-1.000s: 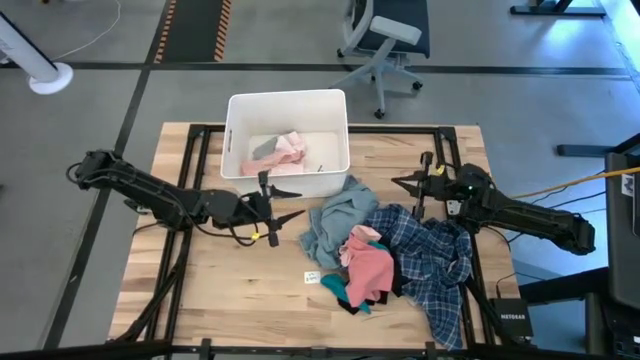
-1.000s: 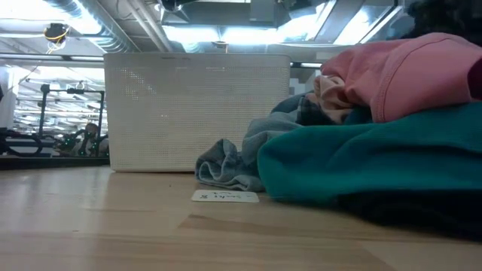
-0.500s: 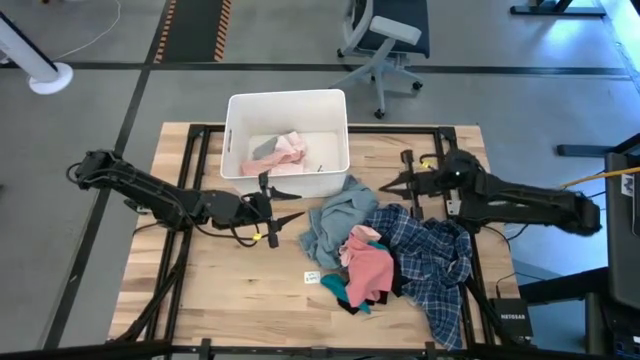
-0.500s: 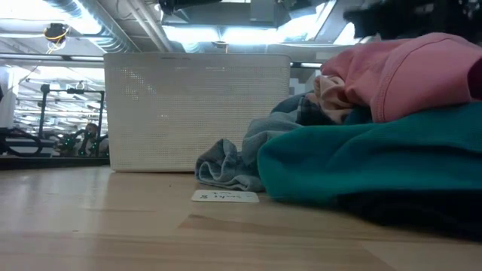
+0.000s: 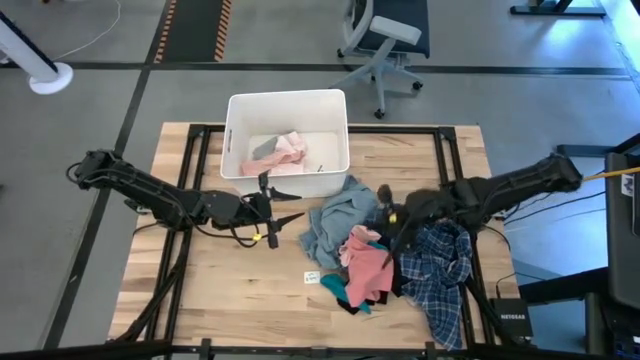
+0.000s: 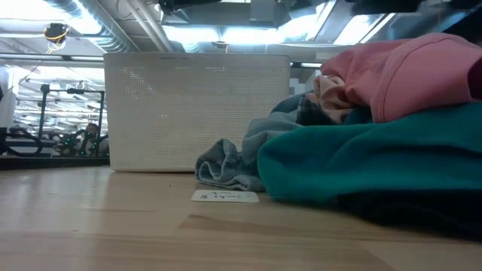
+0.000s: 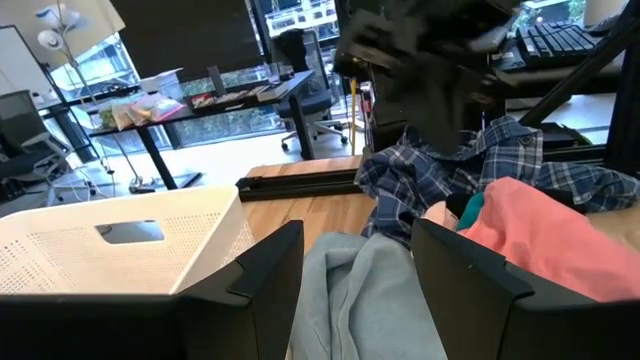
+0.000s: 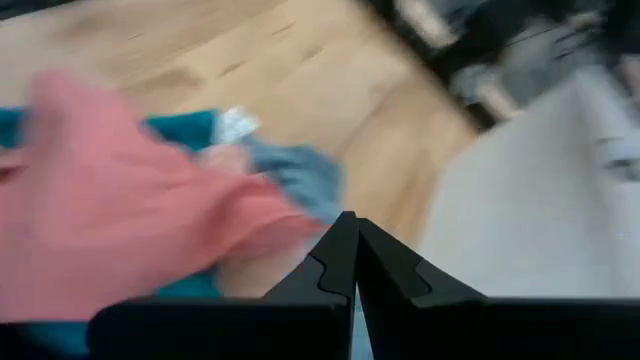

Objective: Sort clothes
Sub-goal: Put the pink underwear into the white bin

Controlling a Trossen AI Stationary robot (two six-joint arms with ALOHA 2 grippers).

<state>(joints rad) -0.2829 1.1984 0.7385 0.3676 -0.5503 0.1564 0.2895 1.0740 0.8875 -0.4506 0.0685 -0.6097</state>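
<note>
The clothes lie in a pile right of the table's middle: a grey-blue top point(image 5: 335, 220), a pink piece point(image 5: 368, 268), a teal piece point(image 5: 340, 290) and a blue-white plaid shirt point(image 5: 440, 265). My right gripper point(image 5: 386, 212) is shut and slants down over the pile between the top and the shirt; its wrist view shows the shut tips point(image 8: 350, 250) above the pink piece point(image 8: 120, 210). My left gripper point(image 5: 285, 215) waits open and level left of the pile, facing the grey-blue top point(image 7: 365, 290).
A white bin point(image 5: 285, 130) at the table's far middle holds a pale pink piece and a grey piece point(image 5: 280, 150). A small paper label point(image 5: 312, 277) lies on the wood near the pile. Bare tabletop point(image 5: 230, 290) spreads at the near left.
My right gripper has swung from the table's far right toward the left, out over the clothes pile, tipping its fingers downward. It has stayed shut. The clothes have not moved.
</note>
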